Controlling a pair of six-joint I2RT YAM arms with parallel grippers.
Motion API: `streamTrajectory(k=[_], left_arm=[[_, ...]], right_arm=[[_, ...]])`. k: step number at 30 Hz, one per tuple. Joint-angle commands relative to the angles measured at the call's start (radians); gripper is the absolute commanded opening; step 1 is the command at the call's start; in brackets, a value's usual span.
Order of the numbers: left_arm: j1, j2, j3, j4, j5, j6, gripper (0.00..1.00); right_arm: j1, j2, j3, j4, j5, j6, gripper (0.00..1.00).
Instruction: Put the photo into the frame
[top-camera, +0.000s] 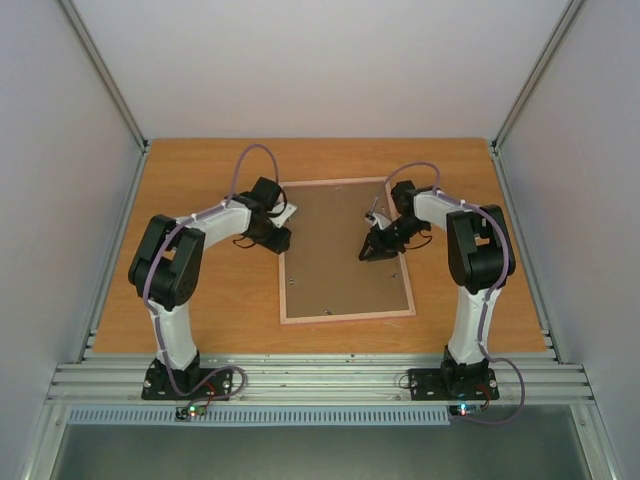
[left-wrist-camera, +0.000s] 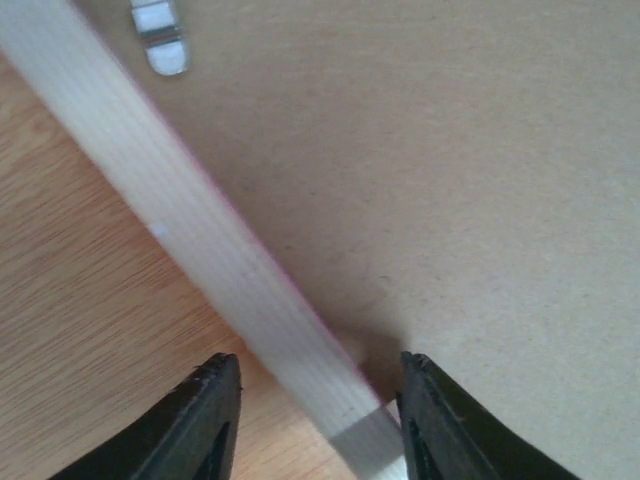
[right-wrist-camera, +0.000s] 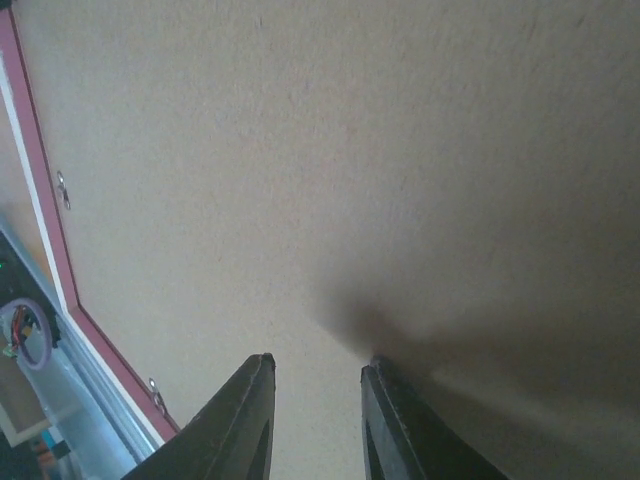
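A: Any text, labels, brands, numbers?
B: 0 readable, all 3 views.
A: Backing board?
B: Backing board (right-wrist-camera: 400, 150) under my right wrist is plain brown, no print.
A: Frame?
B: Frame (left-wrist-camera: 200, 240) rail by my left wrist is bare, no sticker.
A: Metal clip?
B: Clip (left-wrist-camera: 160, 40) is blurred, no stamp I can make out.
A: Table?
B: Table (top-camera: 200, 300) is just woodgrain.

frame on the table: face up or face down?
Face down. The frame shows its plain brown backing board upward, with a metal tab at the rim; the glazed side is not in view.
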Motion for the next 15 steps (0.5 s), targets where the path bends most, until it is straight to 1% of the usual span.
streamTrajectory(k=[1, 5, 7, 8, 10, 12, 13, 15], left_arm=[[0.014, -0.008, -0.035, -0.040, -0.053, 0.055, 0.41], [0.036, -0.043, -0.091, -0.070, -0.071, 0.136, 0.35], [0.053, -0.064, -0.124, -0.070, -0.083, 0.182, 0.35], [0.068, -0.074, -0.139, -0.070, -0.078, 0.206, 0.36], [0.091, -0.098, -0.142, -0.077, -0.019, 0.218, 0.43], [0.092, -0.129, -0.137, -0.085, 0.053, 0.220, 0.58], [0.091, -0.148, -0.137, -0.086, 0.096, 0.221, 0.64], [0.083, -0.185, -0.145, -0.086, 0.151, 0.215, 0.71]], right_arm=[[0.013, -0.030, -0.071, -0.012, 0.026, 0.005, 0.27], [0.026, -0.063, -0.130, -0.022, 0.006, -0.007, 0.26], [0.034, -0.082, -0.146, -0.035, -0.024, -0.020, 0.27], [0.037, -0.092, -0.150, -0.038, -0.032, -0.022, 0.27], [0.039, -0.101, -0.142, -0.039, -0.062, -0.022, 0.27], [0.040, -0.110, -0.119, -0.036, -0.113, -0.014, 0.28], [0.044, -0.112, -0.106, -0.031, -0.139, -0.006, 0.28], [0.068, -0.120, -0.076, -0.020, -0.167, -0.004, 0.28]])
